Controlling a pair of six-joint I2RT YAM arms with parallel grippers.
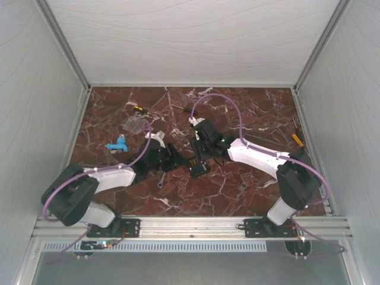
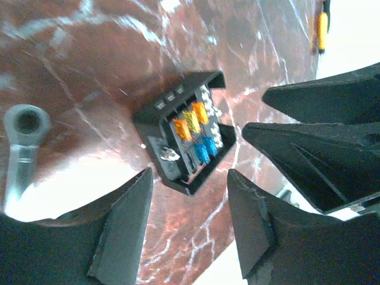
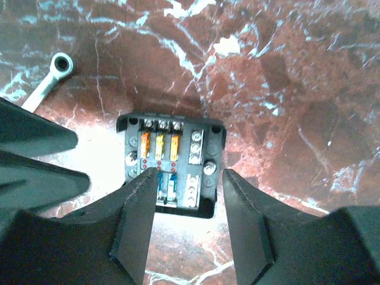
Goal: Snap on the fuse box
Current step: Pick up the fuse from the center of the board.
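Observation:
The fuse box is a small black box lying flat on the marble table between my two grippers, its orange, yellow and blue fuses showing uncovered. My right gripper hovers open just over the box's near edge, its fingers straddling it without gripping. My left gripper is open too, its fingertips just short of a corner of the fuse box, with bare table between them. In the top view, the left gripper and the right gripper face each other closely over the box.
A metal wrench lies just left of the box, near my left fingers. A flat clear plastic piece and a blue part sit at the back left. A yellow-handled tool lies by the right wall.

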